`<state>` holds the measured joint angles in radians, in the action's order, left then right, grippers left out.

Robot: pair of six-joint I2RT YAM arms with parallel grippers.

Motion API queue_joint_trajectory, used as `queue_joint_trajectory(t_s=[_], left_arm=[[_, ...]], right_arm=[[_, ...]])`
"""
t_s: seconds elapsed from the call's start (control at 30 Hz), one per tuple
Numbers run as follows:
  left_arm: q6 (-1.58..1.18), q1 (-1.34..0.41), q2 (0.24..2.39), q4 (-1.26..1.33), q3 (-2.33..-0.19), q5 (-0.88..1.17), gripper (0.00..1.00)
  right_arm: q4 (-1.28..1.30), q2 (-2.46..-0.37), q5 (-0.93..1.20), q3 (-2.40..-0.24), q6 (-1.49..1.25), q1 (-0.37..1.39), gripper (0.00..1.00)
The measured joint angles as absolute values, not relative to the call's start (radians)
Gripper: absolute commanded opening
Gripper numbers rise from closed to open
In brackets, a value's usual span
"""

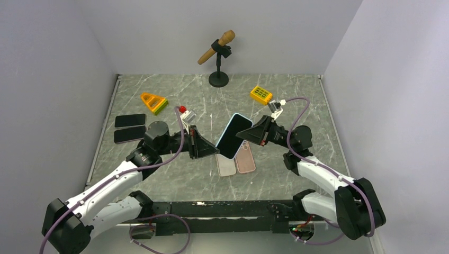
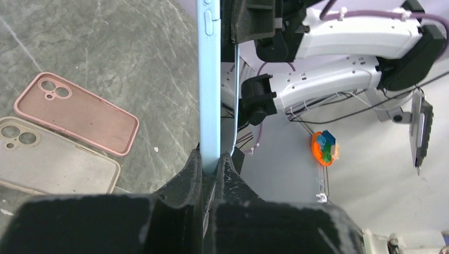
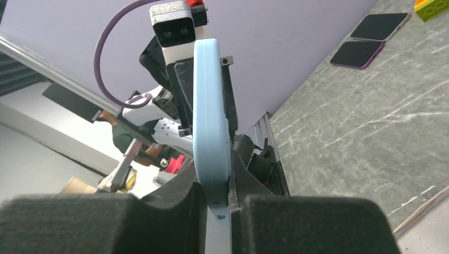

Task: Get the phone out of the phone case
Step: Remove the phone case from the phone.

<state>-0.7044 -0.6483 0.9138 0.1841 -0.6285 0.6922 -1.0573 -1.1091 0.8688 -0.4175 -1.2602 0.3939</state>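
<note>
Plainly clenched on the blue-cased phone (image 1: 232, 136) from opposite ends: left gripper (image 1: 214, 150), right gripper (image 1: 243, 134). Visible from left wrist, not overhead: side buttons (image 2: 208, 24). Below the phone: pink case (image 2: 77, 112), beige case (image 2: 58, 161).

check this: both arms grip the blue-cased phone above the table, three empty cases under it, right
Two empty cases, not three: the pink case and the beige case, per the left wrist view. Both arms do grip the blue-cased phone above the table.
</note>
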Motion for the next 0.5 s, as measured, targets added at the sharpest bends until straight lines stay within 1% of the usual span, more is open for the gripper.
queue_joint_trajectory(t_s=[0.1,0.23,0.4,0.5], left_arm=[[-0.696,-0.639,0.929,0.205,-0.630,0.748,0.00],[-0.650,-0.622,0.992,0.221,-0.657,0.926,0.00],[-0.507,-0.621,1.005,0.155,-0.722,1.096,0.00],[-0.400,-0.628,0.978,0.095,-0.768,1.143,0.00]], right_arm=[[-1.099,-1.126,0.891,-0.418,-1.267,0.393,0.00],[-1.170,-1.155,0.960,-0.426,-1.316,0.388,0.00],[-1.316,-1.209,1.040,-0.470,-1.425,0.411,0.00],[-1.433,-1.262,1.050,-0.506,-1.536,0.437,0.00]])
